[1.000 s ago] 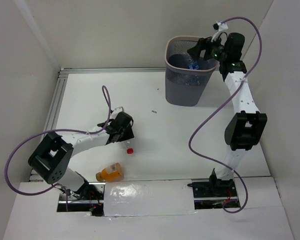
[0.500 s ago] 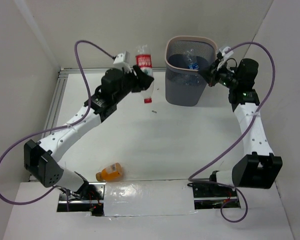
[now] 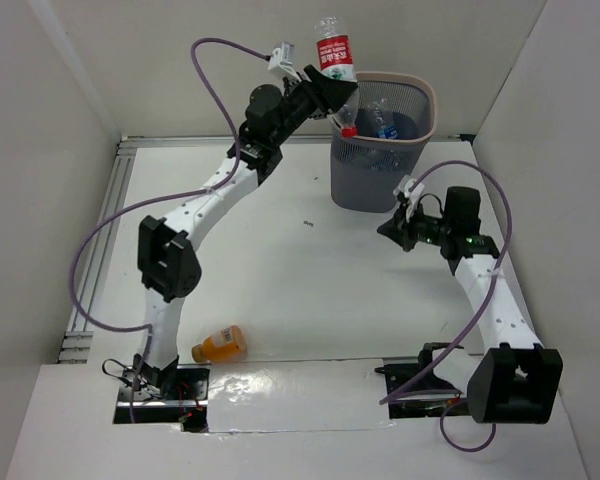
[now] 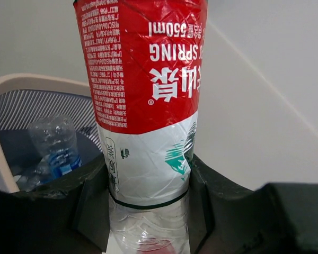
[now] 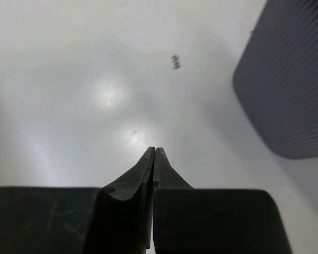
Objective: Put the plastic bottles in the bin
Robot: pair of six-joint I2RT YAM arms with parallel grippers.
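My left gripper (image 3: 337,95) is shut on a clear plastic bottle with a red label (image 3: 334,57) (image 4: 143,79), held cap-down over the near-left rim of the grey mesh bin (image 3: 352,170). Its red cap (image 3: 348,130) hangs at the rim. Clear bottles with blue labels (image 3: 383,128) (image 4: 55,145) lie in the bin (image 4: 5,87). A stubby orange-filled bottle (image 3: 220,344) lies on the table near the left arm's base. My right gripper (image 3: 388,227) (image 5: 155,151) is shut and empty, low over the table in front of the bin's right side (image 5: 286,84).
White walls enclose the table on three sides. A metal rail (image 3: 105,230) runs along the left edge. A small dark mark (image 3: 308,224) (image 5: 176,61) sits on the table in front of the bin. Purple cables loop from both arms.
The left arm carried the red-label bottle up and right, from the table to over the bin's rim. The right gripper left the bin, shut, and dropped down in front of it.
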